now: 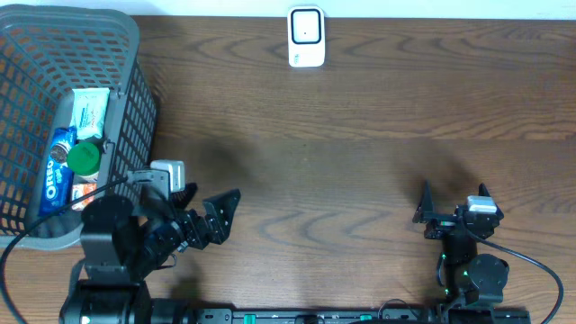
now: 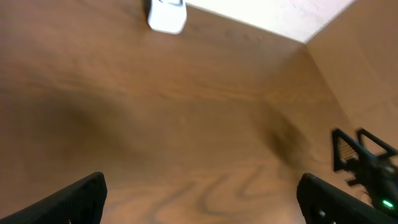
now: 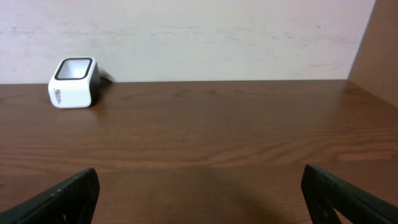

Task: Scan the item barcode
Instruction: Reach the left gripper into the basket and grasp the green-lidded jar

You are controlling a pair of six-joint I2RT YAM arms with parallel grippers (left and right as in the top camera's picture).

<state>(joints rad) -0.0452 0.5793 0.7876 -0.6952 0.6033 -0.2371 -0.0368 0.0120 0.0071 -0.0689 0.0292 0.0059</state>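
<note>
A dark wood-grain worktop (image 1: 360,117) fills the overhead frame; behind it, in the right wrist view's upper half, stands a pale plaster wall (image 3: 217,37).

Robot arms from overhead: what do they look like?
Both arms are black and jointed. The left gripper and right gripper each have two pointed black fingers and a small silver-white block. Thin black cables loop away; the right arm shows green lights.

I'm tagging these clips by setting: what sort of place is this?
Probably a mock shop checkout on a wooden table: a barcode scanner stands at the far edge, and a grey basket holds packaged groceries.
</note>
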